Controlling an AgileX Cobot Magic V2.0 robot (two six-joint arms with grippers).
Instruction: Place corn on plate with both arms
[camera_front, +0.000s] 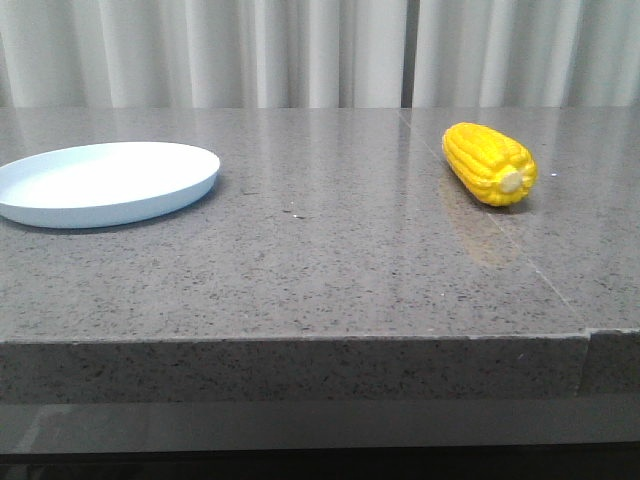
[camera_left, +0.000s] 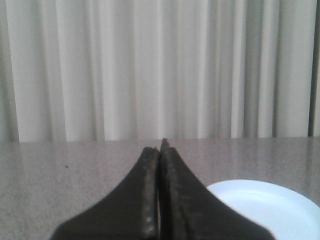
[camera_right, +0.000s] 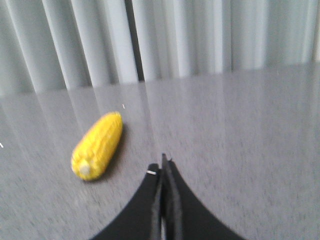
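Nearest in each wrist view, the left gripper (camera_left: 159, 150) and the right gripper (camera_right: 162, 162) are seen with the fingers pressed together and nothing held between them. Both are kept above the grey speckled tabletop (camera_front: 330, 270). Farther out, the corn (camera_front: 489, 163) is found lying on its side on the right half of the tabletop, pale stub end toward the robot, well apart from the plate (camera_front: 150, 200) on the left half. The plate carries nothing. The corn is judged rigid, light and glossy, hence liable to slip and roll. A grasp across the thick middle of the cob is advised, with the fingers closed on the kernel rows. Behind the tabletop, a pale curtain (camera_front: 250, 50) is seen.
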